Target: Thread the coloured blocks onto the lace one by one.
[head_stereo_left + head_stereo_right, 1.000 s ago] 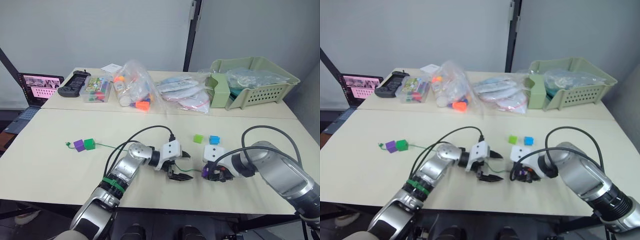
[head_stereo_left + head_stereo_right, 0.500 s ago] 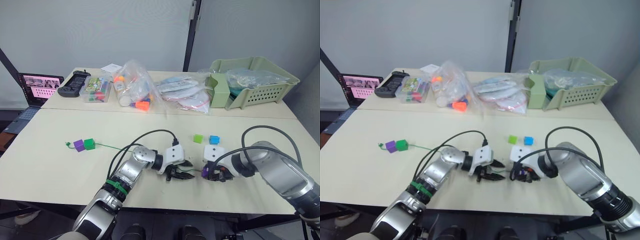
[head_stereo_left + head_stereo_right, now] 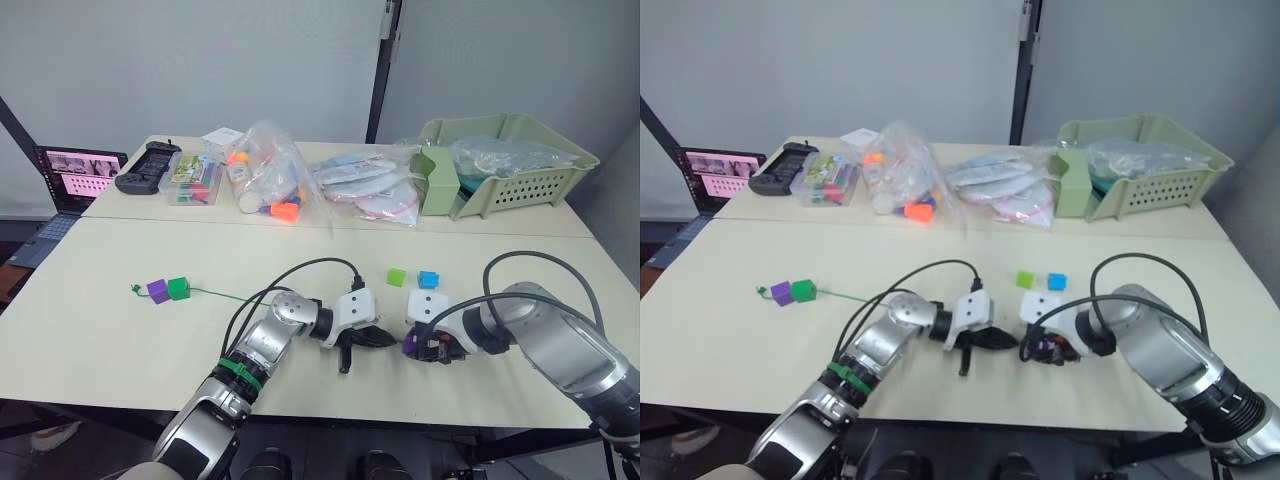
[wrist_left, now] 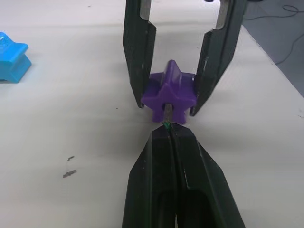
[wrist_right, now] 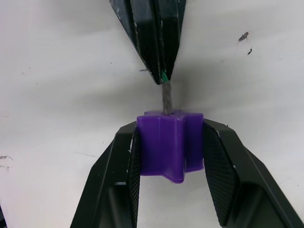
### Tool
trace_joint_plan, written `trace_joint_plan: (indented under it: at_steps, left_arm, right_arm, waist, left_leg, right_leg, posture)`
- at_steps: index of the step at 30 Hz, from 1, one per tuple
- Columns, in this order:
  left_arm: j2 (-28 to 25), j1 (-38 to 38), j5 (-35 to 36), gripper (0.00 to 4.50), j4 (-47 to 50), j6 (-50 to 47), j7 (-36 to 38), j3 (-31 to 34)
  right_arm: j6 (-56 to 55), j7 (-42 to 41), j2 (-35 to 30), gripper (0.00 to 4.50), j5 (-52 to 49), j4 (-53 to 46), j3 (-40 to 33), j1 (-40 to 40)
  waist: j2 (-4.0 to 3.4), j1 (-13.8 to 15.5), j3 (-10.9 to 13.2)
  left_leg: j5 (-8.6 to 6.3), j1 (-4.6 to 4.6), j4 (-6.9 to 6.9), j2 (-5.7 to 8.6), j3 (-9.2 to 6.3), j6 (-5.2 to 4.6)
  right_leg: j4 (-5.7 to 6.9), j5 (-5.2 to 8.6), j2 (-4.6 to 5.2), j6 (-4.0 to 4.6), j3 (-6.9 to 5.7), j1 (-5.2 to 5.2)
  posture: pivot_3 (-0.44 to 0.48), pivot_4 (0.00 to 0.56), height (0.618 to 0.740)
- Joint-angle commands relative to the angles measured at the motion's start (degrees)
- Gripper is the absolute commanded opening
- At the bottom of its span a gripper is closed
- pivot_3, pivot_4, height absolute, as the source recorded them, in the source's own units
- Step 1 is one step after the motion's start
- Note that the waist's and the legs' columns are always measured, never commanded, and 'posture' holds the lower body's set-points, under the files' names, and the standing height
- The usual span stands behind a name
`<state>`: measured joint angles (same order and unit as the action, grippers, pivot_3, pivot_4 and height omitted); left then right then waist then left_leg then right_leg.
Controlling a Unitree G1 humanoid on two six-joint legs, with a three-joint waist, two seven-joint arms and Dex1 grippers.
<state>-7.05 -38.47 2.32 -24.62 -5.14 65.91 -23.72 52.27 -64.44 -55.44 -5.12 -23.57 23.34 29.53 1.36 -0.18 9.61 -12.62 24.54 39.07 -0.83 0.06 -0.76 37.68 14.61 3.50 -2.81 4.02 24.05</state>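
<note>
My right gripper (image 5: 171, 127) is shut on a purple block (image 5: 169, 144) just above the table near its front edge. My left gripper (image 4: 167, 133) is shut on the lace, whose grey tip (image 5: 166, 97) enters the hole in that block. The two grippers meet tip to tip (image 3: 398, 342). The green lace (image 3: 215, 293) trails left across the table to another purple block (image 3: 157, 291) and a dark green block (image 3: 179, 288) threaded near its knotted end. A light green block (image 3: 397, 276) and a blue block (image 3: 429, 279) lie loose just behind the grippers.
At the back right stands a green basket (image 3: 500, 160). Clear bags of toys (image 3: 270, 180) and other packets lie along the back table, with a black controller (image 3: 150, 165) and a laptop (image 3: 75, 175) at the far left. Black cables (image 3: 300, 268) loop over both arms.
My left gripper has closed from wide open onto the lace and moved right until its tips reach the purple block. The right gripper has stayed where it was.
</note>
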Motion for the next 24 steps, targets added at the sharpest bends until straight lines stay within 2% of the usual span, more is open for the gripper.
trace_joint_plan:
  at_steps: [1, 16, 17, 24]
  left_arm:
    - [2.24, -2.21, 0.0, 0.0, -0.61, 2.06, 0.03, -0.84]
    - [4.18, -3.5, 0.54, 0.0, -3.17, 2.69, 0.28, 0.39]
    - [3.62, -3.38, 0.88, 0.57, -2.46, 2.14, 0.74, 0.75]
    - [-3.3, -1.89, 3.98, 2.84, 5.61, -3.82, 2.97, 3.91]
  right_arm:
    - [0.73, -0.05, -0.52, 1.35, -0.76, -1.5, -0.27, -0.35]
    - [2.07, 0.55, -0.49, 1.35, -1.52, -2.54, -0.36, -0.17]
    - [2.03, 0.61, -0.38, 1.35, -1.5, -2.35, -0.25, -0.08]
    - [1.74, 0.84, 0.17, 1.35, -1.25, -1.87, 0.5, 0.42]
  waist:
    - [0.0, 0.04, 0.0]
    - [0.0, 0.15, 0.0]
    - [0.0, 0.13, 0.0]
    - [0.0, -0.18, 0.0]
  left_leg:
    - [0.0, 0.0, 0.0, 0.0, 0.0, 0.0]
    - [0.0, 0.01, 0.0, 0.01, 0.0, 0.0]
    - [0.0, 0.01, 0.0, 0.0, 0.0, 0.0]
    - [0.0, 0.0, -0.01, -0.02, -0.02, 0.0]
  right_leg:
    - [0.0, 0.0, 0.0, 0.0, 0.0, 0.0]
    - [-0.01, 0.0, 0.0, 0.0, 0.0, 0.0]
    - [-0.01, 0.0, 0.0, 0.0, 0.0, 0.0]
    - [0.02, 0.0, -0.01, 0.0, 0.0, 0.02]
  posture:
    - [0.0, 0.15, 0.737]
    - [0.0, 0.15, 0.737]
    - [0.0, 0.15, 0.737]
    - [0.0, 0.15, 0.737]
